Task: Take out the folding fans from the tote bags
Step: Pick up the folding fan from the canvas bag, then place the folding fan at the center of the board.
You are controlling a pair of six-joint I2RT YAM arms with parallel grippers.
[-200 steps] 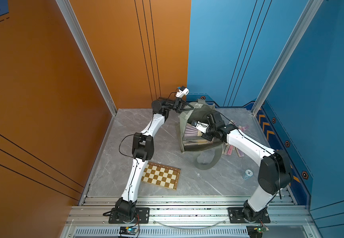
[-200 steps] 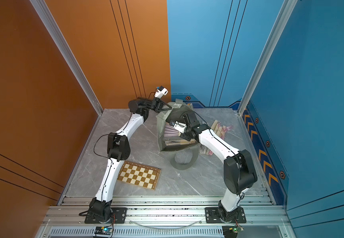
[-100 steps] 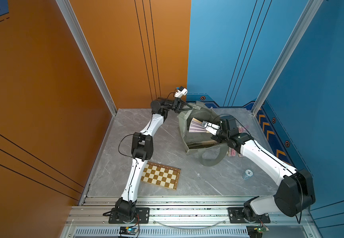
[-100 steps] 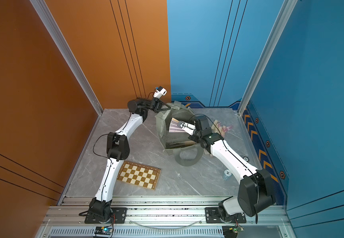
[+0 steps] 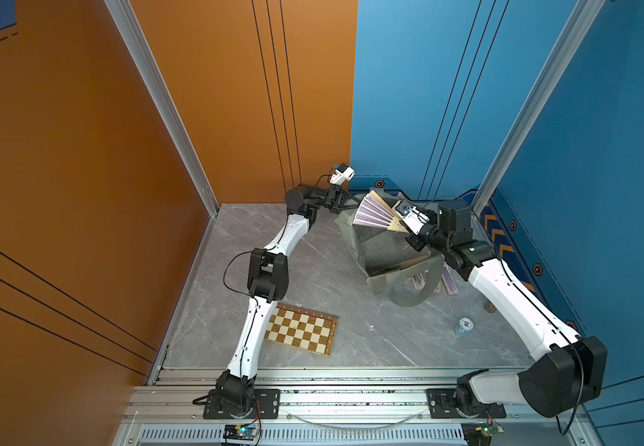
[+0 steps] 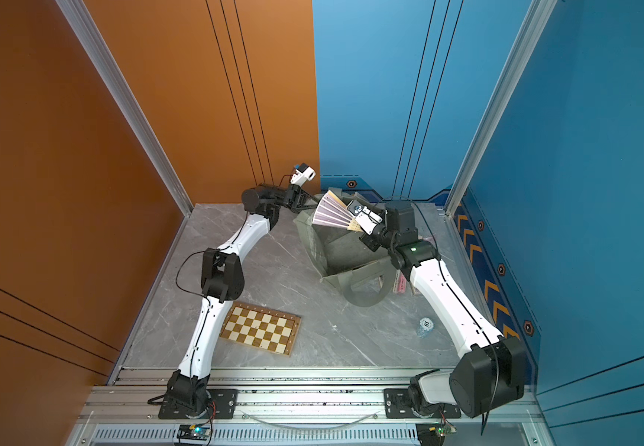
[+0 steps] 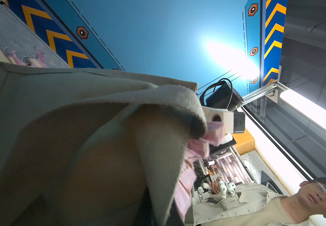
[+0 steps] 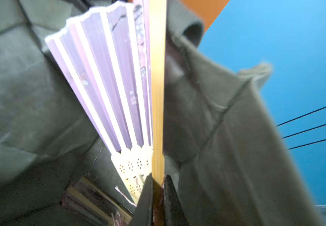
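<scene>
Now my right claw [image 8: 157,182] is squeezing tight on the bamboo edge stick of the purple fan [image 8: 107,82]. The fan is half spread and pointing away from me, above the tote bag [image 5: 374,251] mouth, toward my left claw [image 5: 338,200], which is pinching the bag's rim.

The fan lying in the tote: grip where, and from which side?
Probably pinch the closed fan across its bamboo guards, mid-length, coming down from above through the tote's mouth, which the left gripper holds open; it lies flat along the near wall.
</scene>
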